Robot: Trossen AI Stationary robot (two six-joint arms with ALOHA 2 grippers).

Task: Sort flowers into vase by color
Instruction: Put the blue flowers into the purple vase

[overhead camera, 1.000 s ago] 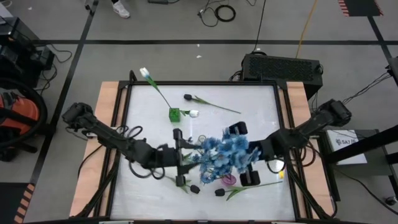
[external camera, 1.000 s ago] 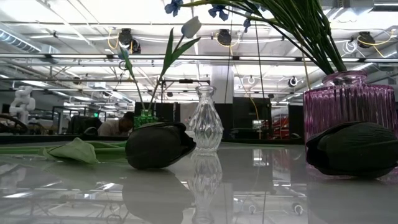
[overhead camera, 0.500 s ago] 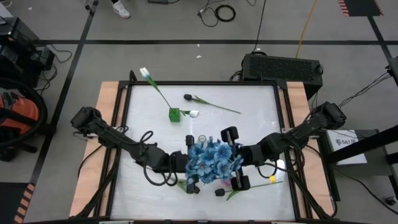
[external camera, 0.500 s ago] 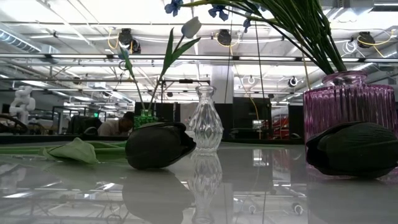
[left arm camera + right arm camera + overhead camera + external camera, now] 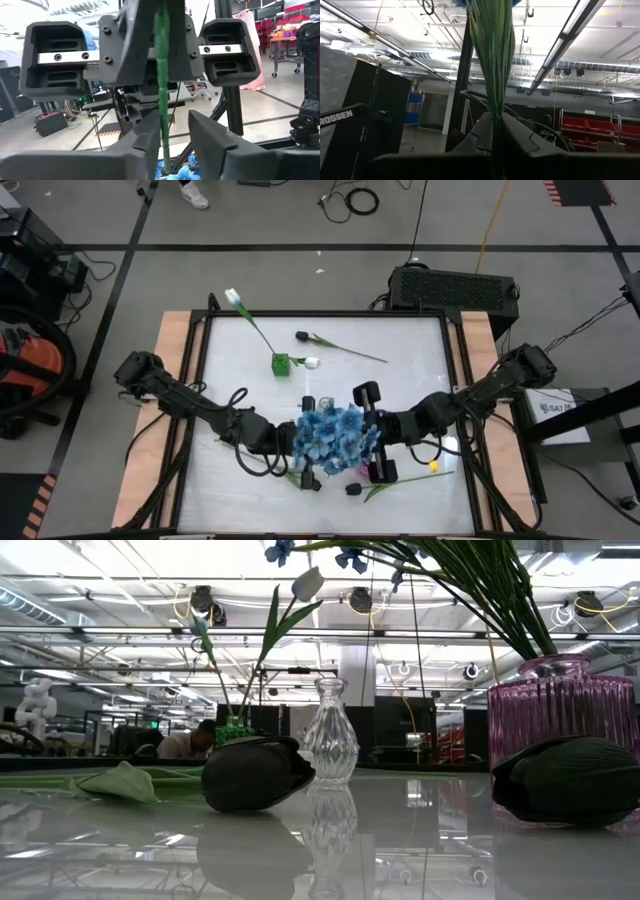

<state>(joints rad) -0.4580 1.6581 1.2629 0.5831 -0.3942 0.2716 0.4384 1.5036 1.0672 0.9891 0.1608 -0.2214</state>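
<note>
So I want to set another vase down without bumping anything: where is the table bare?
Bare: the table corner below the left arm, and the right side beyond the black tulip's stem. Crowded: the middle, where both grippers meet under the blue flowers.

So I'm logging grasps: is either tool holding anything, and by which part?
Only the right tool grips green stems: a bunch of stems; the left tool is still closing around a single stem.

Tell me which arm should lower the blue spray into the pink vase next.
Probably right: the right gripper is clamped on the bundle of green stems, with the blue blooms above the pink vase. The left gripper is still closing around one stem.
</note>
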